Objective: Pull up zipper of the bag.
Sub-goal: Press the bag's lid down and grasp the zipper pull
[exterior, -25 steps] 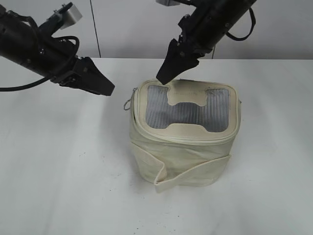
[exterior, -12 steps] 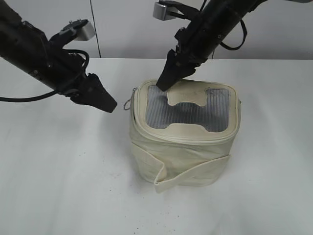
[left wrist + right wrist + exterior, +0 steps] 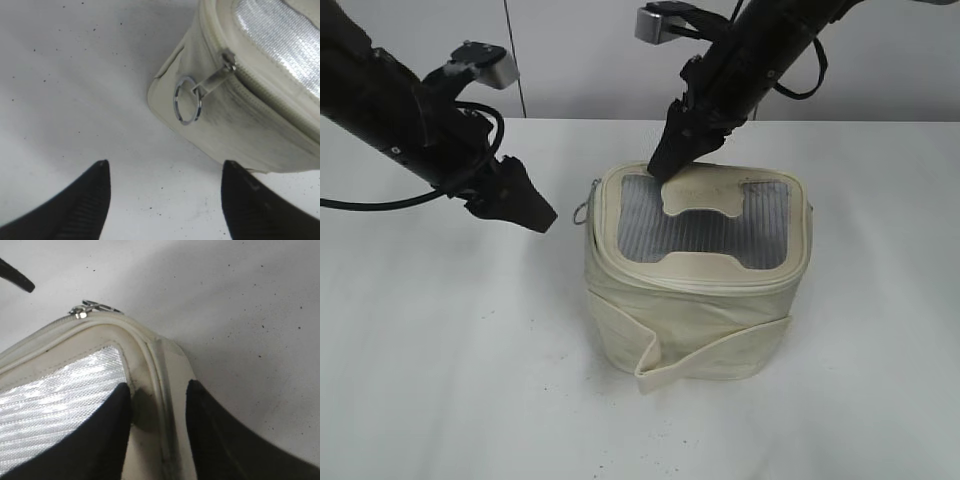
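Note:
The cream bag (image 3: pixel 690 310) stands upright mid-table, with a grey mesh window in its lid. The zipper track (image 3: pixel 692 287) runs round the top rim. A silver ring pull (image 3: pixel 582 214) hangs at the bag's left corner; in the left wrist view it is ahead of the jaws (image 3: pixel 188 106). My left gripper (image 3: pixel 538 214) is open and empty, low over the table just left of the bag (image 3: pixel 260 120). My right gripper (image 3: pixel 665 170) is open, its fingers straddling the lid's rear left rim (image 3: pixel 159 390), one on the lid, one outside. The same pull shows at the corner (image 3: pixel 87 310).
The white table (image 3: pixel 440 360) bears only the bag. A loose cream strap flap (image 3: pixel 660 365) hangs down the bag's front. A white wall stands behind the table. The left gripper's tip shows in the right wrist view (image 3: pixel 17 279).
My right gripper has come down and a little right onto the lid's rear left rim. My left gripper has dropped lower and shifted slightly toward the bag's left corner.

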Tool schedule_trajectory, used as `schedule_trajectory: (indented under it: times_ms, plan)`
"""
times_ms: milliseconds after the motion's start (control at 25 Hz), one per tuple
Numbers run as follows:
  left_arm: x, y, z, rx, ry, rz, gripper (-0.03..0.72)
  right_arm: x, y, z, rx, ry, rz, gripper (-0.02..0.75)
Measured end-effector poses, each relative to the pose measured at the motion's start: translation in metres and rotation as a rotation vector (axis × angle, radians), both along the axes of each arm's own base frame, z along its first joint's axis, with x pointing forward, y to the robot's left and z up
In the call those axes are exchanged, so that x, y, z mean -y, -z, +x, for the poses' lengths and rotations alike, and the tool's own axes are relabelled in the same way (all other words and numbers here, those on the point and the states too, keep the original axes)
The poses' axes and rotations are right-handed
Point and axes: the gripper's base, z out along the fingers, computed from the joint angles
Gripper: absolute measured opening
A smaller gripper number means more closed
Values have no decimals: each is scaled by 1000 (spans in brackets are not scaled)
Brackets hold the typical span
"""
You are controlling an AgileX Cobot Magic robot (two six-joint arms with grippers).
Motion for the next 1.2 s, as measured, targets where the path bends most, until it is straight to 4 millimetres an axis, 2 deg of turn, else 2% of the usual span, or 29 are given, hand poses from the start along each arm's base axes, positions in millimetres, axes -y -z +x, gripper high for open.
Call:
schedule_trajectory:
  times_ms: [160,320,400,480,600,680,1000,1200]
  plan:
    - [0,0,0,1,-1,0,535,0,1,2,23,6,3,338]
    - [0,0,0,-1,-4,-6,536,-1,8,4,11,6,2,362]
    - [0,0,0,-1,-4,-6,536,-2,12,5,-2,5,4,331]
    - [0,0,0,-1,-4,-6,536,-3,14,4,-21,0,7,251]
    - [0,0,0,0,-5,-6,536,-3,14,2,-40,-9,10,85]
    - [0,0,1,10,-11,-2,536,-3,14,1,-48,-14,8,27]
    - [-3,1,5,85,29,51,537,-3,12,1,-51,-22,6,18]
    - [6,1,1,115,93,57,538,-2,12,1,-52,-22,4,16]
